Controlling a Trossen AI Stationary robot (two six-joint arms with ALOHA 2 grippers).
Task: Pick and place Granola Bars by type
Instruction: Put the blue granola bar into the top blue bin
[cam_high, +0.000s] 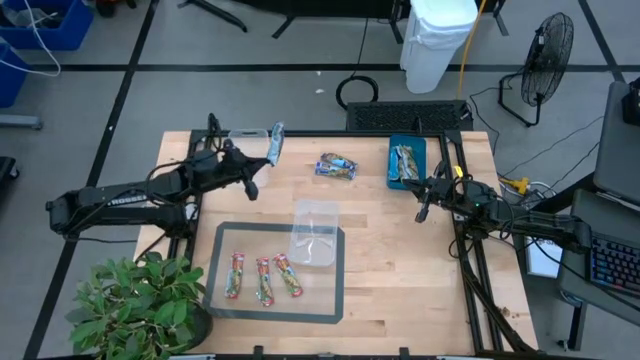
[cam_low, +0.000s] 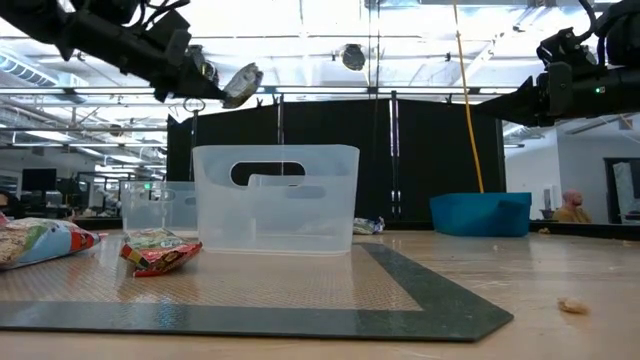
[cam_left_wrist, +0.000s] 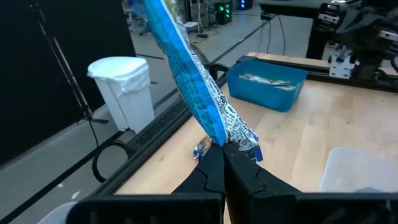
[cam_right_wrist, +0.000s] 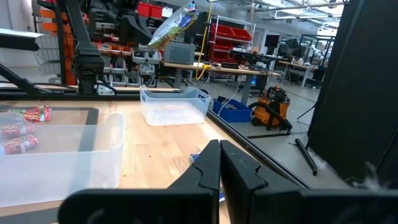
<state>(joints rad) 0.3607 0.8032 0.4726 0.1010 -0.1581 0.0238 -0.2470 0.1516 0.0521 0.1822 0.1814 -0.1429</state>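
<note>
My left gripper (cam_high: 265, 162) hangs over the table's far left, shut on a bright blue granola bar (cam_left_wrist: 193, 81), also seen in the high view (cam_high: 275, 143). More blue bars (cam_high: 336, 166) lie on the wood at the far middle. Tan-gold bars lie in the teal tray (cam_high: 406, 162). Three red-and-green bars (cam_high: 263, 280) lie flat on the dark mat (cam_high: 330, 305). My right gripper (cam_high: 422, 208) waits shut and holds nothing, near the tray at the right. My left gripper pinches the blue bar by its crimped end (cam_left_wrist: 239, 140) between the two fingertips. The fingers point nearly level, toward the table's right. The bar sticks out past the fingertips, slanting upward, lifted clear of the table.
One clear tub (cam_high: 315, 232) stands on the mat's far right corner, another (cam_high: 240, 133) at the far left edge. A potted plant (cam_high: 130, 310) crowds the near left corner. Bare wood lies between mat and tray.
</note>
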